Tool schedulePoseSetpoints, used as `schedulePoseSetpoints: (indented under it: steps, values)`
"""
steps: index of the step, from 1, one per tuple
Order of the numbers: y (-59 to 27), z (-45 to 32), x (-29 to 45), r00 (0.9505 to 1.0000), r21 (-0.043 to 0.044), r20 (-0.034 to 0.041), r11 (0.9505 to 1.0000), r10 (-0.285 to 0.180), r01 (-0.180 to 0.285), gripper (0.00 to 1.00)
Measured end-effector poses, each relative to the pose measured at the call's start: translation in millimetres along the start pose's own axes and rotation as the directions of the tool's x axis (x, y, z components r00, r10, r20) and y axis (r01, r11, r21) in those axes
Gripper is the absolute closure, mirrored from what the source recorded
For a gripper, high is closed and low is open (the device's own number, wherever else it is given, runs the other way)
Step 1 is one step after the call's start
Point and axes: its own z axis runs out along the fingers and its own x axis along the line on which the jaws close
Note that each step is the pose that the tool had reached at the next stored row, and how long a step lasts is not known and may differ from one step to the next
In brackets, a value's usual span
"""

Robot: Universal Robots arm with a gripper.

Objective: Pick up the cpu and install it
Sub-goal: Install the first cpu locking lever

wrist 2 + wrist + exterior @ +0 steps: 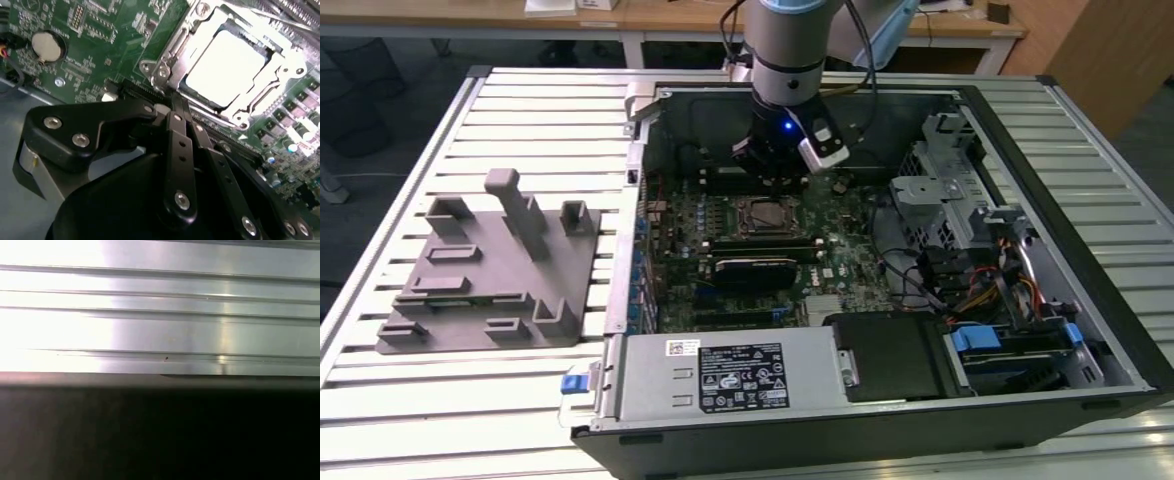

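**A:** Where is the chip right now?

**B:** The cpu (223, 66), a small flat square with a bright silvery-white metal top, lies inside the metal socket frame (165, 70) on the green motherboard (95, 45). In the second wrist view it looks seated in the recess, its darker rim showing along one edge. My black linkage gripper (181, 116) sits just beside the frame, not over the chip.

**A:** Are you holding anything?

**B:** No. My fingers (176, 131) are drawn together side by side with nothing between them, and the chip is apart from them.

**A:** So what could go wrong from here?

**B:** Mostly contact I don't want. My fingertips are very near the frame's edge and the dark slot that runs along it; a sideways drift could knock the frame or scrape the board's small parts. If the chip is not fully flat in its recess, any nudge could tilt it against the contacts beneath, though I cannot tell from here whether it sits perfectly level.

**A:** And the surroundings?

**B:** In the exterior view my arm (787, 50) reaches down into the open black computer case (1067, 130), toward its far side, with the grey plastic fixture block (494, 270) well apart on the exterior view's left. The case walls and the cable bundle (947, 290) on the exterior view's right could snag my wrist if I swing wide.
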Motion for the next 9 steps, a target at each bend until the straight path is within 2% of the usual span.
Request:
schedulePoseSetpoints:
  steps: [4,9]
  values:
    - [0.6,-2.2,-0.4,1.0000,-0.0051,0.0013,1.0000,0.000,0.000,0.89]
    - [1.0,-11.8,-0.6,1.0000,-0.0031,0.0002,1.0000,0.000,0.000,0.89]
